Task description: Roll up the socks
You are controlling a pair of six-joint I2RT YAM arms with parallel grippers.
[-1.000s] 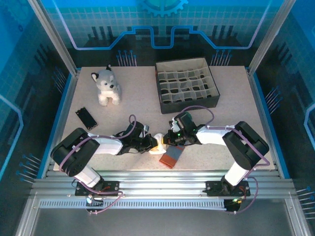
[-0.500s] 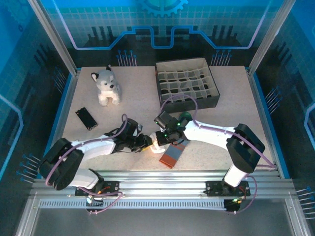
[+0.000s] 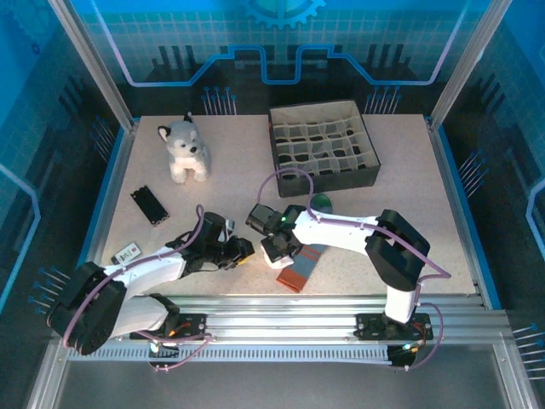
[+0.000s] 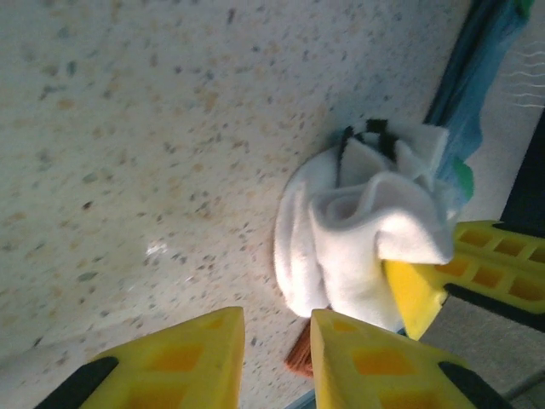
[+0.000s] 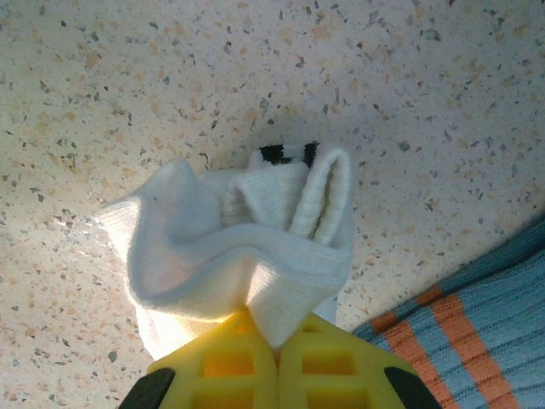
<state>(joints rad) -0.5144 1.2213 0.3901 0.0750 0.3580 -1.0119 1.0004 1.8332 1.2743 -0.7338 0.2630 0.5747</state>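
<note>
The white sock (image 5: 238, 230) was bunched into a loose, folded bundle rather than a neat roll, and its fabric was ribbed and thick. Its dark-striped cuff (image 5: 288, 153) sat on the side farthest from the right gripper (image 5: 277, 341), so what length it had ran straight away from that gripper. The right gripper's yellow fingers were closed on a fold of the near edge, pinching it against the counter (image 5: 409, 77).

The left gripper (image 4: 274, 328) lay just short of the bundle. Its fingers were slightly apart, with nothing between them, and it faced the right gripper across the sock.

The grey-blue sock (image 5: 477, 315) lay flat just to the right of the right gripper, orange stripes across it. From above, its long axis ran slantwise, with the red-orange end (image 3: 292, 278) toward the arm bases.

Well beyond both grippers stood a compartmented box (image 3: 324, 158) and a plush husky (image 3: 186, 149).
</note>
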